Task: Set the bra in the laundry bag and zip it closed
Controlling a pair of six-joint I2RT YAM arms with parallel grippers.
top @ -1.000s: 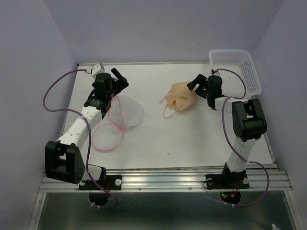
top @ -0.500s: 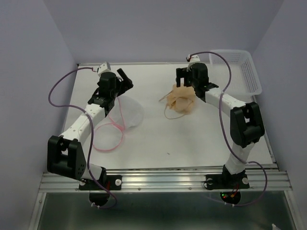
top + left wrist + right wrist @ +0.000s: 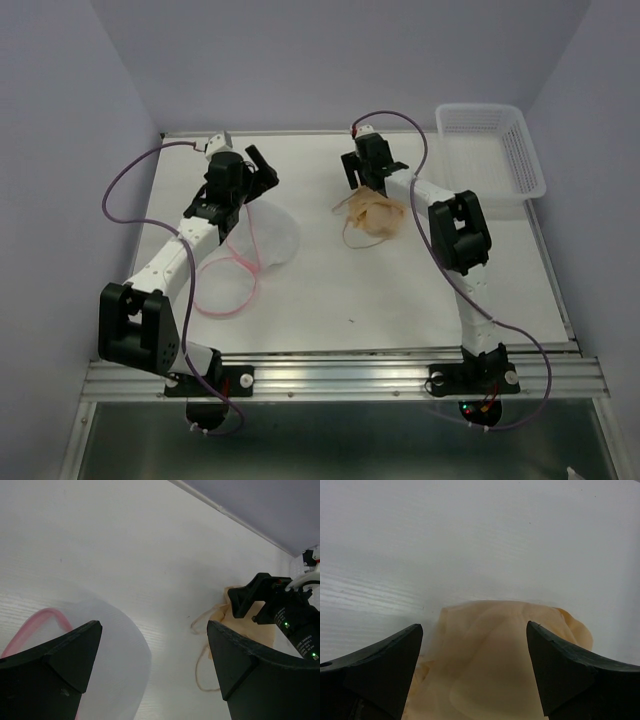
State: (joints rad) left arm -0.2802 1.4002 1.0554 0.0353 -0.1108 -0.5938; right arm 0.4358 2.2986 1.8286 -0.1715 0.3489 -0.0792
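Observation:
The tan bra (image 3: 377,216) lies crumpled at mid table, its thin strap looping toward the front-left. My right gripper (image 3: 360,182) hangs open just over the bra's far edge. In the right wrist view the bra (image 3: 505,665) fills the space below and between the spread fingers (image 3: 380,670), and nothing is gripped. The white mesh laundry bag (image 3: 268,235) lies open at the left, its pink zipper rim (image 3: 226,285) toward the front. My left gripper (image 3: 258,172) is open and empty above the bag's far edge. The left wrist view shows the mesh bag (image 3: 105,645) and the bra (image 3: 222,620).
A rigid white slotted basket (image 3: 492,150) stands at the back right corner. The table's back wall runs just behind both grippers. The right arm's purple cable (image 3: 420,135) arches over the back of the table. The right gripper body (image 3: 270,605) shows in the left wrist view.
My right gripper has swung left from the bra's right side, around its back, to over its far edge. The bra has shifted slightly. The left gripper has barely moved.

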